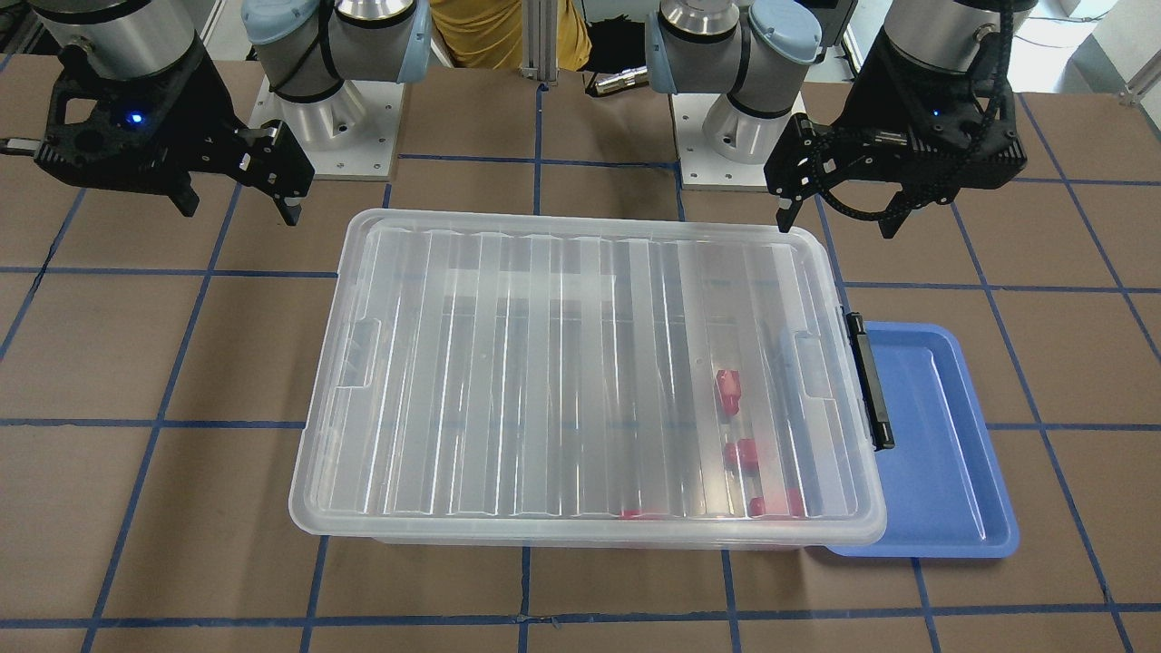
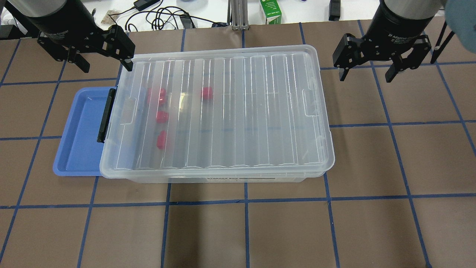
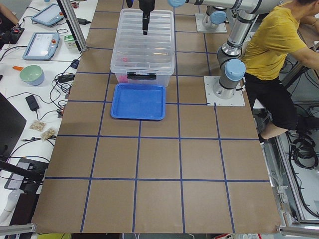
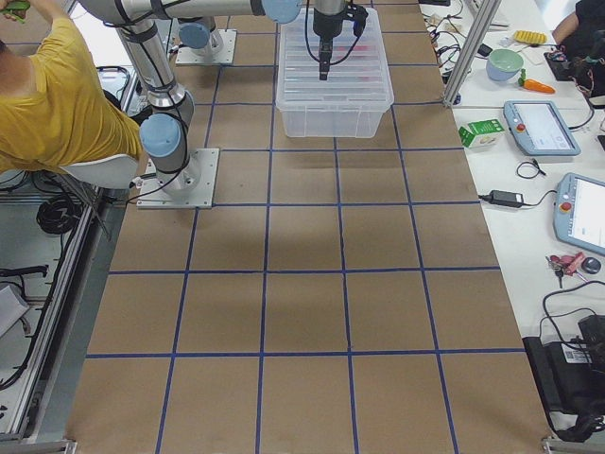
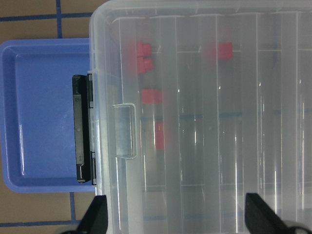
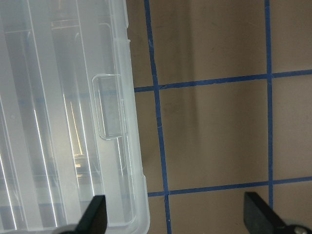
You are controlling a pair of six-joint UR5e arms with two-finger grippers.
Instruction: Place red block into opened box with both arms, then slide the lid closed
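The clear box [image 2: 223, 179] stands mid-table with the ribbed clear lid [image 2: 241, 111] lying over it, covering it. Several red blocks show through the lid near the box's black latch [image 2: 106, 115] end, one of them being this red block [image 2: 162, 116], seen also as the red block [image 1: 746, 452] and the red block [image 5: 152, 96]. My left gripper [image 2: 106, 67] hangs open above the far corner at the latch end, holding nothing. My right gripper [image 2: 365, 79] is open and empty over bare table beyond the box's other end.
A shallow blue tray [image 2: 80, 130] lies against the latch end of the box. The arm bases [image 1: 326, 118] are bolted at the robot's side of the table. A person in a yellow shirt [image 3: 279, 45] sits there. Tablets, cables and a green carton [image 2: 270, 11] lie on the side bench.
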